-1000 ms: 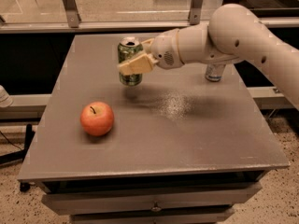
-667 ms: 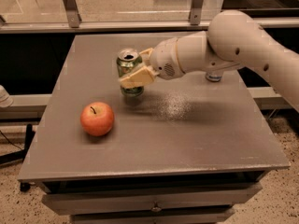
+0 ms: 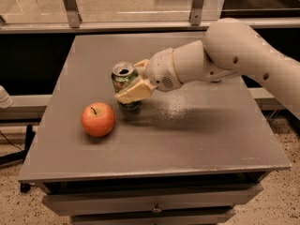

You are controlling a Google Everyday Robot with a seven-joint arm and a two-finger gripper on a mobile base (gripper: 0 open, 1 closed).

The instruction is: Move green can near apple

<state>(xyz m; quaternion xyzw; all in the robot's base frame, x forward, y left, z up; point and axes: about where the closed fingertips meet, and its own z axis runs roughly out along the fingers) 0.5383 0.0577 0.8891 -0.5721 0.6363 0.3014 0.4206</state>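
Observation:
The green can has a silver top and stands upright on the grey table, a little left of the middle. My gripper reaches in from the right and is shut on the can, one cream finger across its front. The red-orange apple with a dark stem lies on the table just left of and in front of the can, a short gap between them.
The table's front edge runs along the bottom, with a drawer below it. A metal rail and glass panel run behind the table. My arm spans the right half of the table.
My gripper has carried the green can forward and toward the apple. The can is now much closer to the apple. The apple has not moved.

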